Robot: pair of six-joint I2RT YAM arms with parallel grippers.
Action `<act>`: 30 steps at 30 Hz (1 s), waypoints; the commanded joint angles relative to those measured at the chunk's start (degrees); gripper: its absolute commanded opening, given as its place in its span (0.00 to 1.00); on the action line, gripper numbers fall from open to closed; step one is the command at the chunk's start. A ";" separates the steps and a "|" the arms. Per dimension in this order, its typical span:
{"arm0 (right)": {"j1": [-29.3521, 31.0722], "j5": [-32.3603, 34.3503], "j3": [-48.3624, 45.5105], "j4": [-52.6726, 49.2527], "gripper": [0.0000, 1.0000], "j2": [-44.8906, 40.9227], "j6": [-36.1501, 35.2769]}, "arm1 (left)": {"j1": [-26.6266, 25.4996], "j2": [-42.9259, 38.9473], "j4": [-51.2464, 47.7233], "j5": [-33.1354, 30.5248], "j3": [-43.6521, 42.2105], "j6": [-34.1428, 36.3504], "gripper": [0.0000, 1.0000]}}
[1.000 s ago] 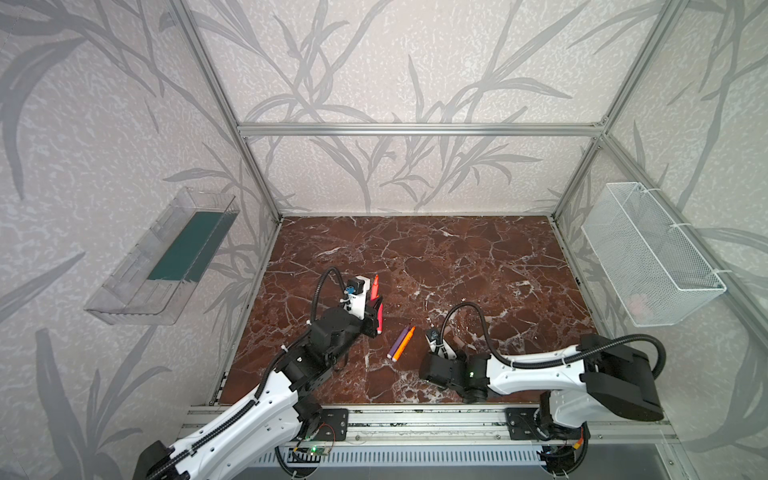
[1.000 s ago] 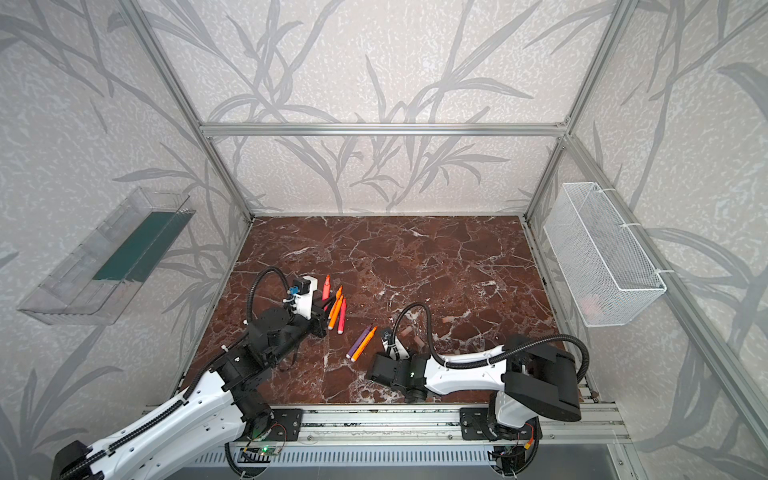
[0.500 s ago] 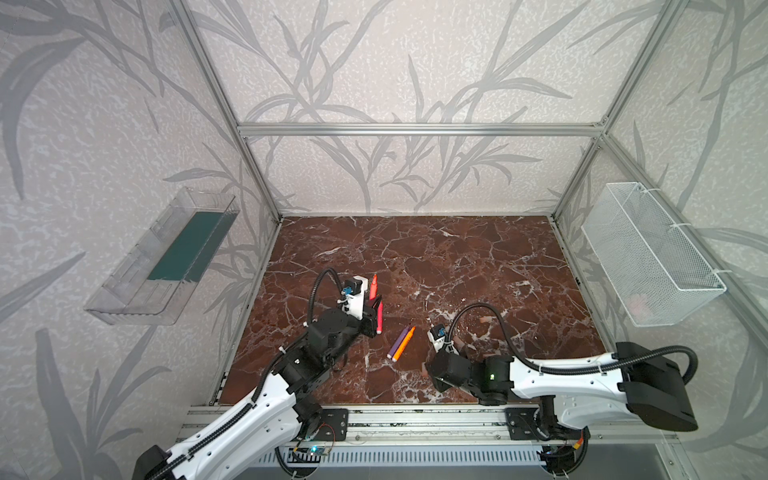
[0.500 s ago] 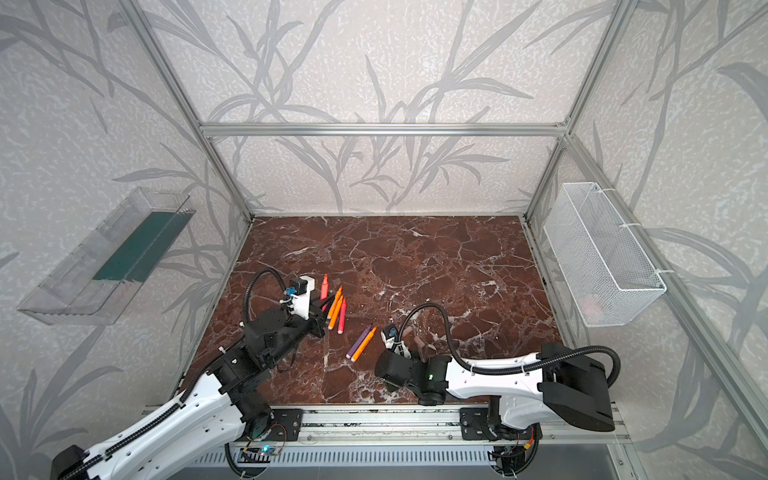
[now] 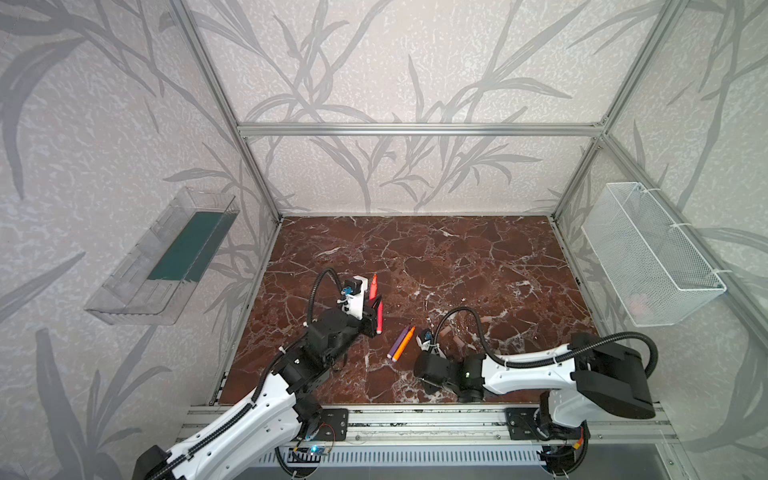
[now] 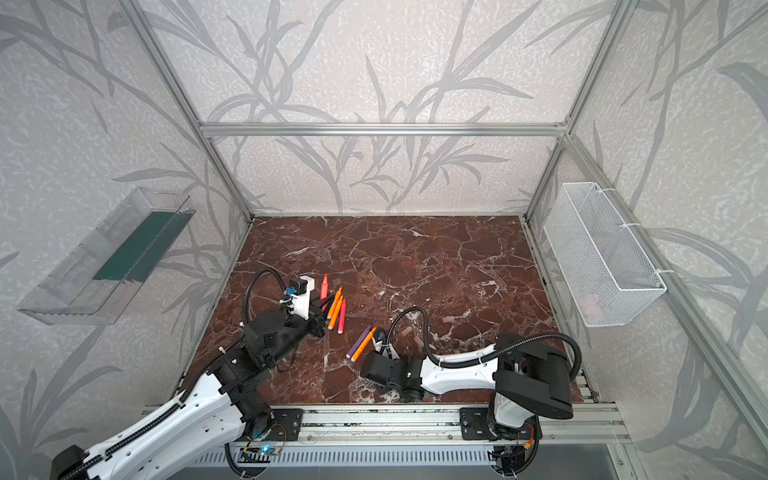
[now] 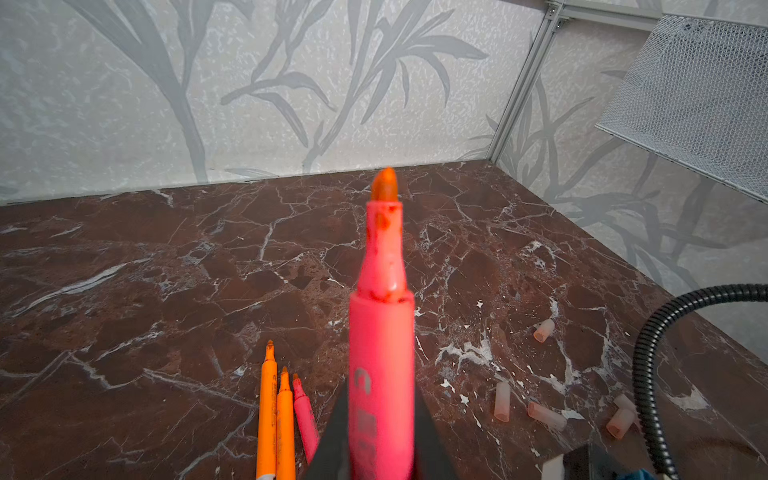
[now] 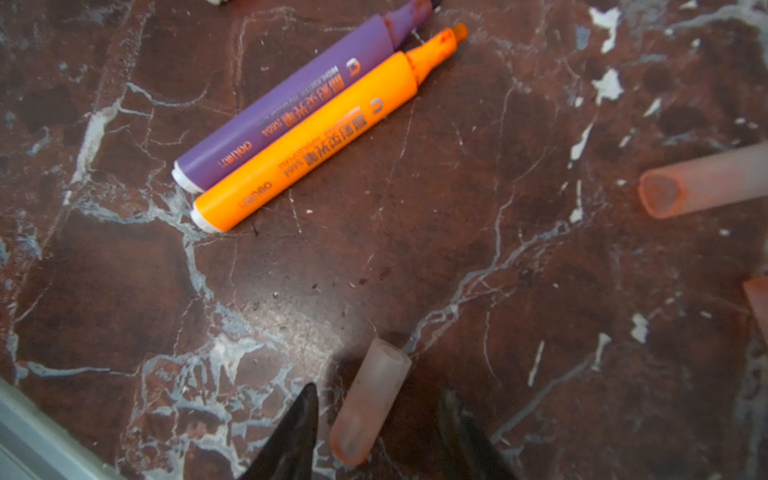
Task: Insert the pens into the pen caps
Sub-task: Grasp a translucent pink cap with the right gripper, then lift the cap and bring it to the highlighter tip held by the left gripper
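Left gripper (image 7: 381, 432) is clamped on a pink-red marker pen (image 7: 381, 332), tip raised above the brown marble tabletop (image 7: 166, 291). Right gripper (image 8: 378, 395) straddles a short translucent pinkish cap (image 8: 372, 382) lying flat, jaws parted, not yet gripping; it should next pinch the cap and lift it to the tip. Over the last second the right arm (image 5: 519, 370) shifted, elbow swinging outward, then back inward.

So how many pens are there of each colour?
Orange pens: 3
Pink pens: 2
Purple pen: 1
Total: 6 pens
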 commanded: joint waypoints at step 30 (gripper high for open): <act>0.46 5.84 1.73 -5.35 0.15 -0.29 5.72 | 0.10 5.23 -3.44 -5.55 2.86 -7.32 0.00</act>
